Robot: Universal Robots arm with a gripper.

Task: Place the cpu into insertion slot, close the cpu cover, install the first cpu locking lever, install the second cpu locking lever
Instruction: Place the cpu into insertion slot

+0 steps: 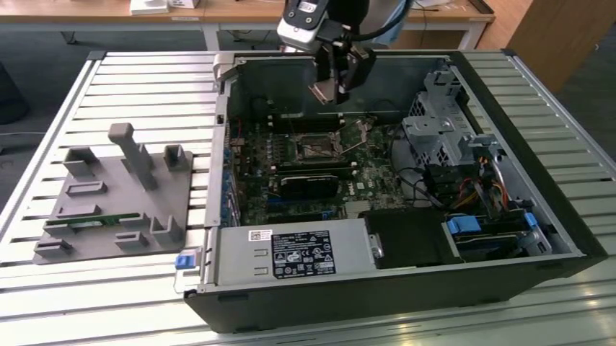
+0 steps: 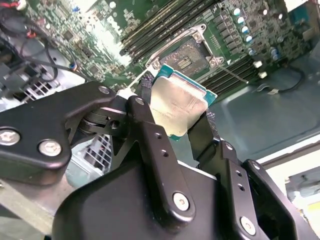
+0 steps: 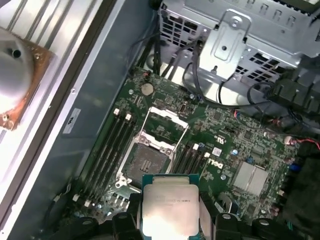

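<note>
End effector [image 1: 332, 90] grips the cpu [image 2: 177, 102] by its edges between both fingers, in the air above the open case [image 1: 385, 295], apart from the slot [image 3: 147, 161]. Slot exposed, cover [image 3: 167, 121] flipped up beside it.

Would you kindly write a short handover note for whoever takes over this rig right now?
The claw is shut on the small flat square silvery-beige metal cpu, holding it in the air above the open black computer case.
The square black insertion slot on the green circuit board is empty.
The thin silver-grey metal cpu cover is swung open beside the slot.
Done: the cpu is picked up.
Not yet done: seating the cpu, closing the cover, locking it down.
</note>
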